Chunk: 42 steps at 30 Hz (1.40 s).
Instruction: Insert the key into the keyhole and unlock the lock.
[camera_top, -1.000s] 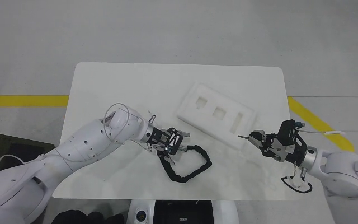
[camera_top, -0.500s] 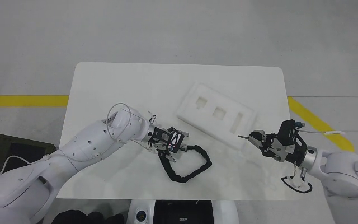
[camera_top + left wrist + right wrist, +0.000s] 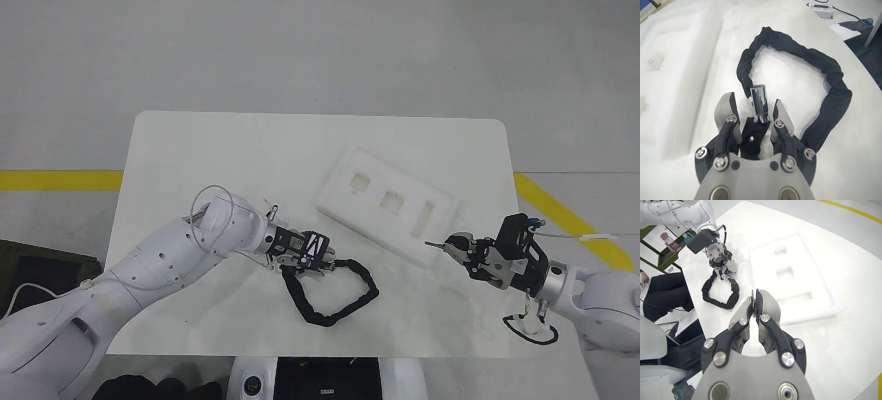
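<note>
Meanwhile, left gripper (image 3: 755, 97), fingers (image 3: 726, 108) apart, straddles the lock cylinder (image 3: 760, 102); right gripper (image 3: 755, 294), clamped on the key (image 3: 753, 306), likely must next reach the keyhole (image 3: 758, 86).

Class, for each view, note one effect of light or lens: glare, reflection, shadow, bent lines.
Right wrist view: glare washes out the foam tray, and the table edge bows. Left wrist view: the lock's chrome cylinder mirrors its surroundings. Top view: even light, faint shadows by the chain.

My left pincer (image 3: 755, 98) sits low, fingers spread; my right pincer (image 3: 754, 295) is clamped on the key (image 3: 432, 243).
</note>
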{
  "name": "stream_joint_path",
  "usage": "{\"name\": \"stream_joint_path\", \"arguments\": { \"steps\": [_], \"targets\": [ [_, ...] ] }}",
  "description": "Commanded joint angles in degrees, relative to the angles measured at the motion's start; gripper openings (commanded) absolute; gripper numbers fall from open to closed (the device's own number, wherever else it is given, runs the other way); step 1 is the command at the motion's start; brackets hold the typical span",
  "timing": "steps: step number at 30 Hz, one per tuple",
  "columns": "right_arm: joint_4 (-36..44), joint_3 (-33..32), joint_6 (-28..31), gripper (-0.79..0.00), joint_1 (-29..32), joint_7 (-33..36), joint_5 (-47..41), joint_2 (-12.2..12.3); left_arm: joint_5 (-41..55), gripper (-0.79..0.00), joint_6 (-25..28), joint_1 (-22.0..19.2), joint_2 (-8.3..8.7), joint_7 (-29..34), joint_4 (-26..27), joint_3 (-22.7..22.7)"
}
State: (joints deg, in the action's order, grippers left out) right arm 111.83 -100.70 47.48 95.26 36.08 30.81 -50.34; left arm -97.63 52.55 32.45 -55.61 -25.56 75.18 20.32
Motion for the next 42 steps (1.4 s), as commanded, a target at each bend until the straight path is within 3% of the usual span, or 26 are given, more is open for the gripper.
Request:
{"name": "stream_joint_path", "arguments": {
  "steps": [1, 10, 22, 30, 32, 35, 42],
  "targets": [
    [0.0, 0.0, 0.0, -0.785, 0.0, 0.0, 0.0, 0.0, 0.0, -0.419, 0.39, 0.09, -0.03, 0.05, 0.06, 0.42],
    [0.0, 0.0, 0.0, -0.785, 0.0, 0.0, 0.0, 0.0, 0.04, -0.422, 2.99, 0.15, -0.46, 2.32, -0.01, 1.62],
    [0.0, 0.0, 0.0, -0.785, 0.0, 0.0, 0.0, 0.0, -0.87, -0.332, 4.91, 1.7, 0.63, 10.77, 7.63, 5.07],
    [0.0, 0.0, 0.0, -0.785, 0.0, 0.0, 0.0, 0.0, 0.02, -0.299, 5.45, 4.37, 1.37, 14.19, 9.79, 6.67],
    [0.0, 0.0, 0.0, -0.785, 0.0, 0.0, 0.0, 0.0, 0.06, -0.329, 5.14, 4.82, 1.32, 15.38, 9.73, 6.91],
    [0.0, 0.0, 0.0, -0.785, 0.0, 0.0, 0.0, 0.0, 0.78, -0.437, 5.07, 5.24, 0.99, 15.86, 9.58, 6.99],
    [0.0, 0.0, 0.0, -0.785, 0.0, 0.0, 0.0, 0.0, 1.6, -0.465, 3.79, 5.56, 0.24, 17.89, 8.57, 7.67]
  ]
}}
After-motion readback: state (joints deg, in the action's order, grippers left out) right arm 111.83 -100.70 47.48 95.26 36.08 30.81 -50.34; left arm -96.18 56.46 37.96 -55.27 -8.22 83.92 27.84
